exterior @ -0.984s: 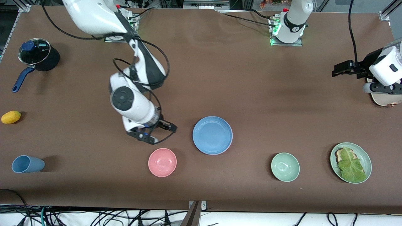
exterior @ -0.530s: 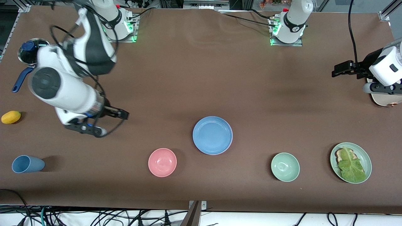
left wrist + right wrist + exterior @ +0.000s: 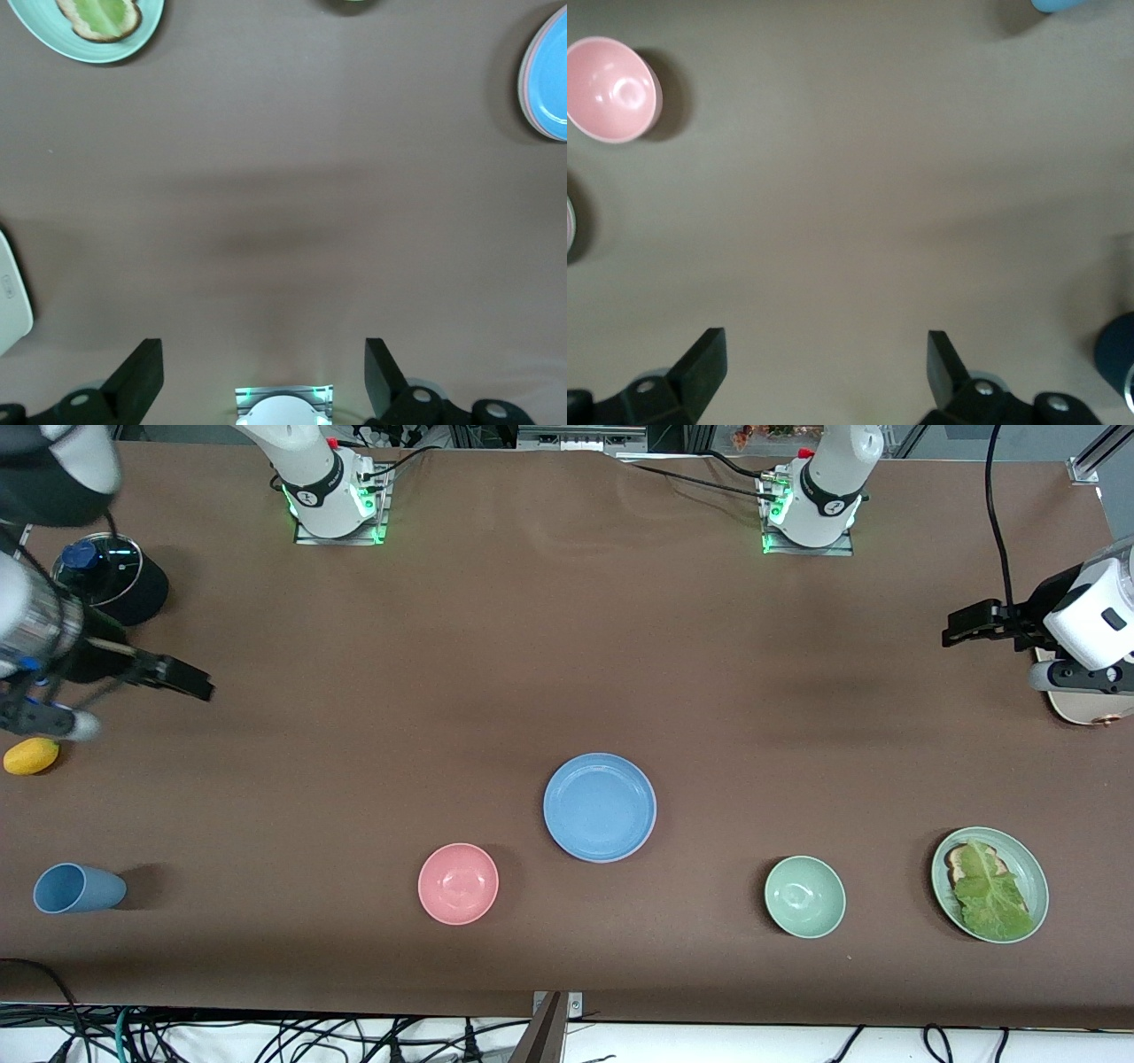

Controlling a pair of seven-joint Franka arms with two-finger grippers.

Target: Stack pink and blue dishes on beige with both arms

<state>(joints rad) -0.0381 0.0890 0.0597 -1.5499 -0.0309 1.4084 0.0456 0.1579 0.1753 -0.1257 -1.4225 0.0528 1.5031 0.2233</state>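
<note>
The light blue plate [image 3: 600,807] lies mid-table, nearer the front camera than the middle. A pale pink plate's rim [image 3: 524,88] shows just under it in the left wrist view, so blue rests on pink. The beige plate's rim shows beneath them. My right gripper [image 3: 186,680] hangs open and empty over the table at the right arm's end, next to the pot, its fingers wide apart in the right wrist view [image 3: 824,363]. My left gripper [image 3: 970,624] waits open and empty over bare table at the left arm's end [image 3: 263,372].
A pink bowl [image 3: 458,883], a mint bowl [image 3: 804,896] and a green plate [image 3: 1029,865] with toast and lettuce lie along the front. A blue cup [image 3: 78,888] lies on its side. A lemon [image 3: 31,755] and lidded dark pot [image 3: 111,589] sit under the right arm. A cream flat object [image 3: 1085,708] lies below the left hand.
The right arm has swung away from beside the pink bowl and blue plate to the right arm's end of the table, gripper still open. The left gripper has barely shifted.
</note>
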